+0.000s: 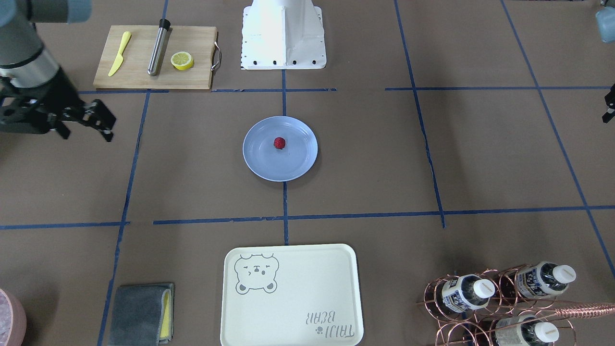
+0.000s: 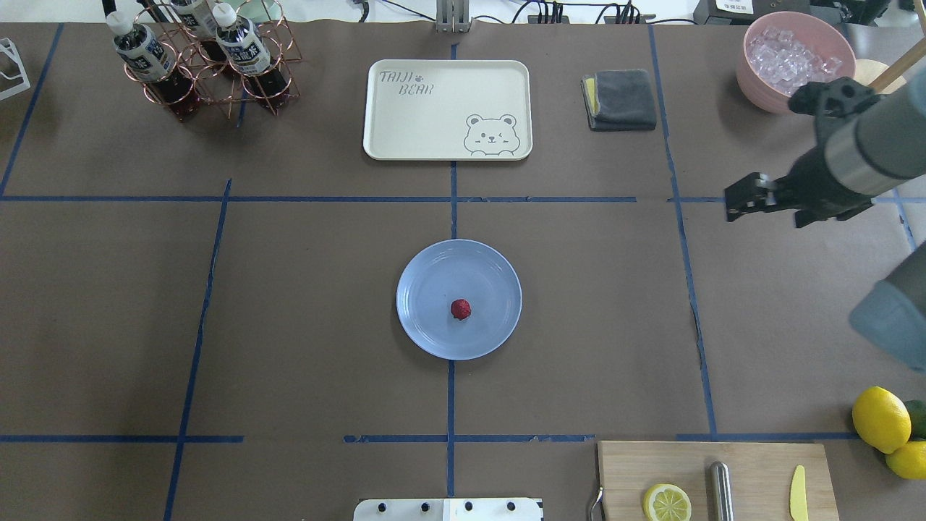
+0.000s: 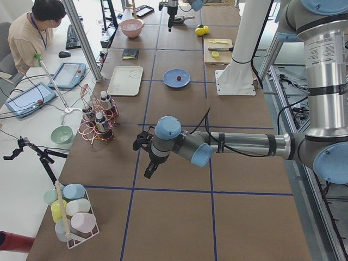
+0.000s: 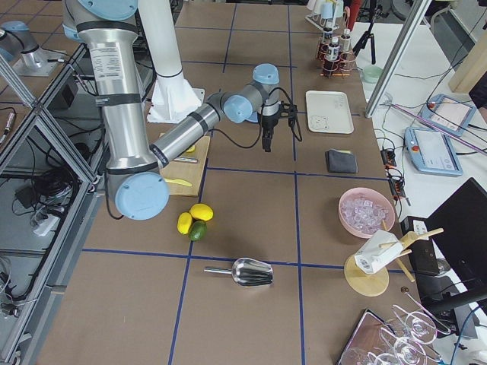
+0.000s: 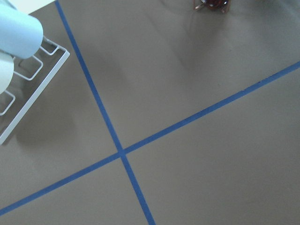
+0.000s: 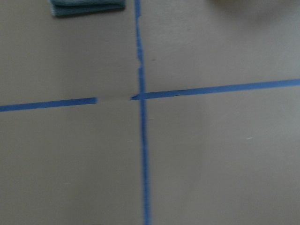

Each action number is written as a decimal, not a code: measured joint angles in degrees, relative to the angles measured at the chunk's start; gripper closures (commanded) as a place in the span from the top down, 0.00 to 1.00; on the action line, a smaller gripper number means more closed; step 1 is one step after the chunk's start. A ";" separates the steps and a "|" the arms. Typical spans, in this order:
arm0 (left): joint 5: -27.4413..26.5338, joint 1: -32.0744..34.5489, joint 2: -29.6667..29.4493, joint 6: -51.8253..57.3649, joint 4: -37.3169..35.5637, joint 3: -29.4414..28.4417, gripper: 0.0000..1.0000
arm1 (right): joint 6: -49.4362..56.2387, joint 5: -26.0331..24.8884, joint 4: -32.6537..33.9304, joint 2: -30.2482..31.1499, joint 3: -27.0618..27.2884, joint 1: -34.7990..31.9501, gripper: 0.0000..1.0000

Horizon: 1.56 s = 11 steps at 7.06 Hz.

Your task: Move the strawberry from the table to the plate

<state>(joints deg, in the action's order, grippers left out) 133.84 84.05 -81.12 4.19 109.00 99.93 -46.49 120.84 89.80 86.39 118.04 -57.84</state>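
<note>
The small dark-red strawberry (image 1: 279,142) (image 2: 460,309) lies inside the pale blue plate (image 1: 294,164) (image 2: 432,286), a little off its middle, at the centre of the brown table (image 1: 384,158). My right gripper (image 1: 86,134) (image 2: 764,217) hangs open and holds nothing above the table, well off to the plate's side toward the grey cloth. My left gripper (image 3: 148,171) hovers over bare table far from the plate, near the bottle rack. Only a black sliver of it shows at the front view's right edge, but it is open.
A cream bear tray (image 2: 447,108) lies beyond the plate, with a grey cloth (image 2: 621,99) and a pink bowl of ice (image 2: 792,58) to its right. Bottles stand in a copper rack (image 2: 202,65). A cutting board (image 2: 716,481) holds a lemon half, with lemons (image 2: 880,418) nearby.
</note>
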 measured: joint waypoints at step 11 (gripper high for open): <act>4.21 3.22 -0.22 6.27 -13.76 -0.09 1.00 | 39.72 16.56 -0.45 14.29 -10.20 -23.47 1.00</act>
<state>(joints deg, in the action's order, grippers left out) 138.05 87.27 -81.34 10.46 95.24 99.84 -6.77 137.40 89.34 100.69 107.85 -81.30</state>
